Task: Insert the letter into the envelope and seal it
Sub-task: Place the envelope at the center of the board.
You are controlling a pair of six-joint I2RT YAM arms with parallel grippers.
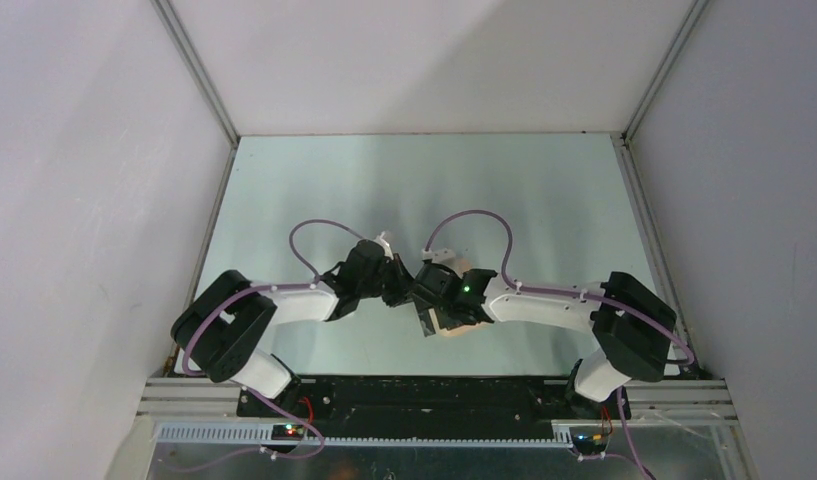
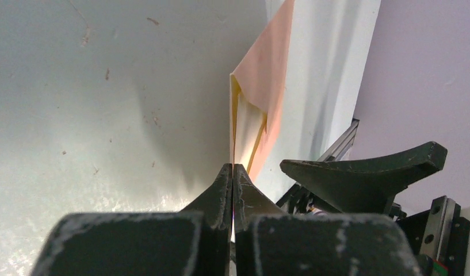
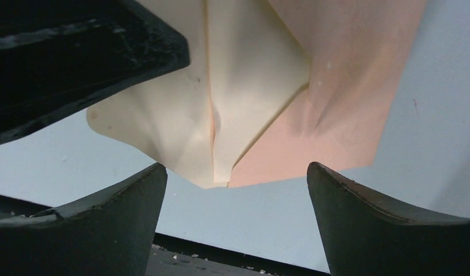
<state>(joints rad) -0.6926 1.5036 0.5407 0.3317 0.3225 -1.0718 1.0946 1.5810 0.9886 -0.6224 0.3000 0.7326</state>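
Gleaming pale-green table (image 1: 384,190) between white walls (image 1: 84,200)

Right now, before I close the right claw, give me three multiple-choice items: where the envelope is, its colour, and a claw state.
1. The envelope is:
A. far from both claws
B. where the two claws meet
C. behind the arm bases

2. Its inner face is:
A. blue
B. black
C. cream

3. The left claw is:
A. shut on the envelope's edge
B. wide open
C. out of view

Answers:
1 B: the right wrist view shows it just ahead of the open right claw, and the left claw pinches it.
2 C: the right wrist view shows cream inside and peach-tan outside.
3 A: its fingers meet with a thin paper edge between them.
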